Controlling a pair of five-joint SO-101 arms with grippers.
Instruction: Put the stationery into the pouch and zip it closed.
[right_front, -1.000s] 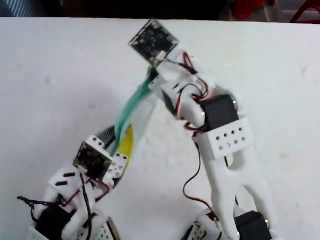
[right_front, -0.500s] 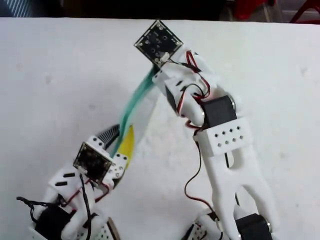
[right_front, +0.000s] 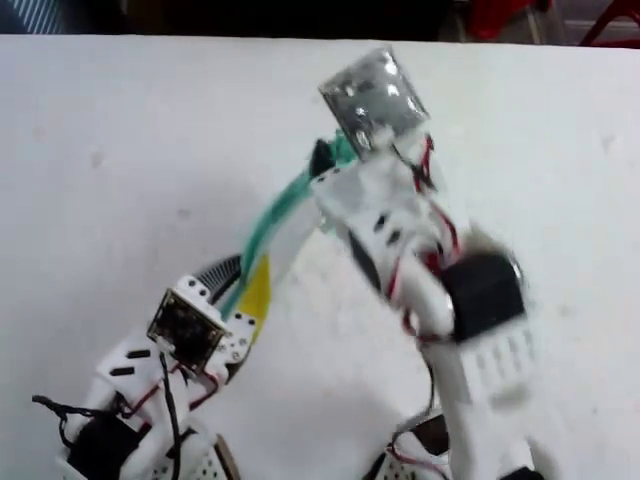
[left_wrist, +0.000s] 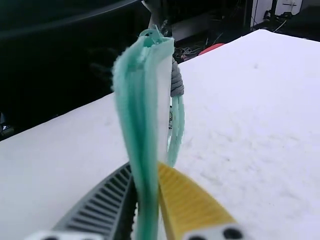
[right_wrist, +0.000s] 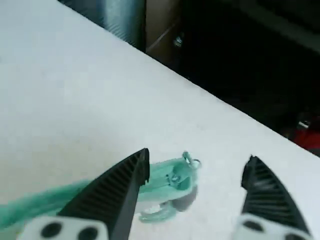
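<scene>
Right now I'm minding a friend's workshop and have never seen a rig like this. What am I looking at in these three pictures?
These are two small robot arms, the left arm and the right arm, side by side at a white table. One picture looks down over the table. The other two come from a camera on each arm's wrist. The left pincer, with one grey and one yellow finger, is shut on one end of a white pouch with a teal zip. The right pincer hangs open over the pouch's far end, where the zip pull sits.
</scene>
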